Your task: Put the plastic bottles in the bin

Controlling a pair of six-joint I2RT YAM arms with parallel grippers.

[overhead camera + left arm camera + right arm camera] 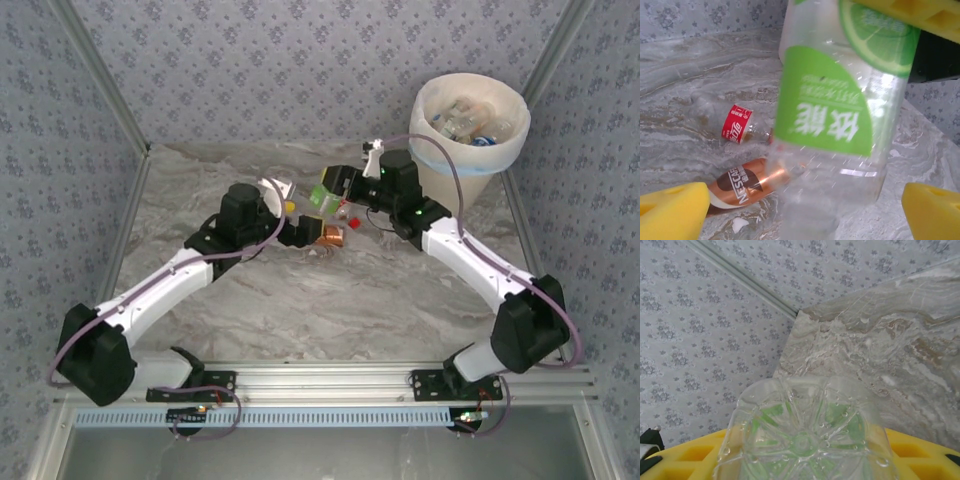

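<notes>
The right gripper (805, 460) clamps the green-labelled bottle (835, 115) above the table (330, 300), short of the bin (465, 165) at the far right, where other bottles (465, 120) lie inside. The left gripper (802, 215) gapes wide either side of it, gripping nothing. Beneath lie a red-labelled bottle (735, 125) and a brown Nescafé bottle (747, 182), close together.

Left arm (160, 285): stretched from near-left base toward mid-table, elbow raised, wrist turned right.
Left gripper (312, 218): jaws spread wide; 2 yellow pads (672, 207) standing clear on either side of the bottle (825, 110), gripping nothing.
Right arm (470, 260): folded at the elbow by the right edge, forearm reaching far and left.
Right gripper (332, 190): clamped on the bottle, yellow fingers (920, 450) pressed to its sides.
Both grippers: close together, facing each other over mid-table.
</notes>
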